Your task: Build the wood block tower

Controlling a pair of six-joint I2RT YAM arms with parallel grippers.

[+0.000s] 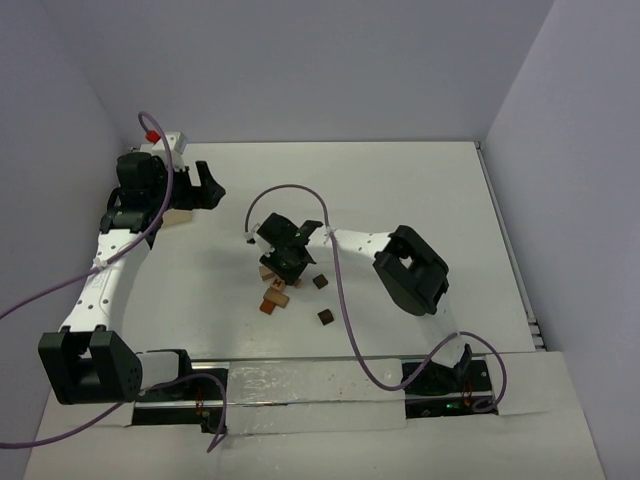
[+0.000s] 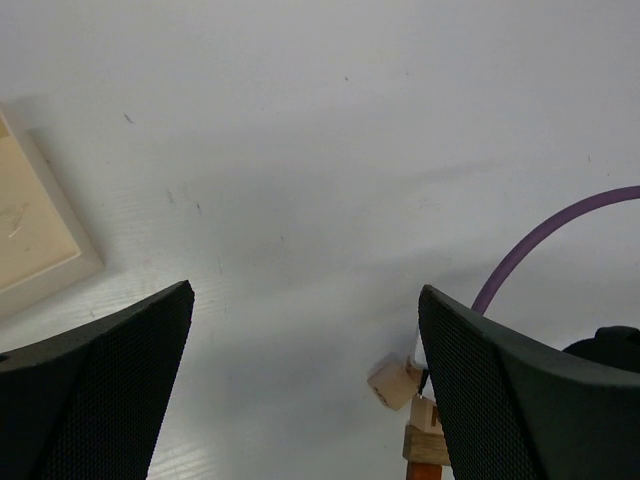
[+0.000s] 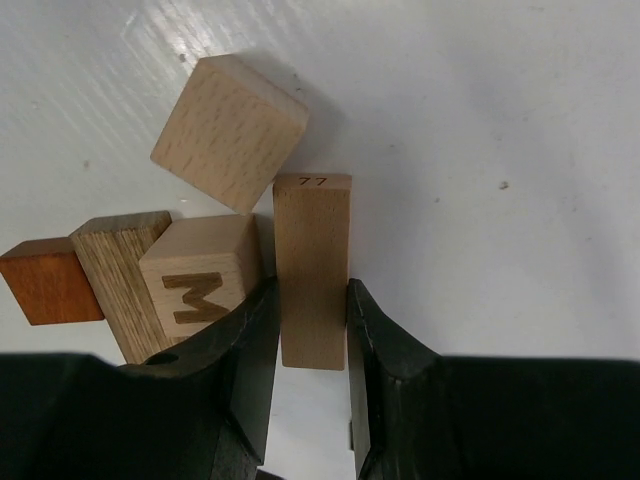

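Your right gripper [image 3: 313, 310] is clamped on the long tan block marked 77 [image 3: 313, 235], just beside the M cube [image 3: 200, 285] at mid-table. Your left gripper [image 2: 305, 340] hangs spread wide, empty, near the pale board [image 2: 30, 240].

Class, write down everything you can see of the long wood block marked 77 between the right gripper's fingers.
The long block is a pale tan wooden bar with 77 printed at its far end. The right gripper is shut on its near half, clamping both long sides, so it points away from the wrist camera, with the table behind it. The block stamped M sits close beside it, and a tilted pale cube nears its far corner on the same side; contact is unclear.
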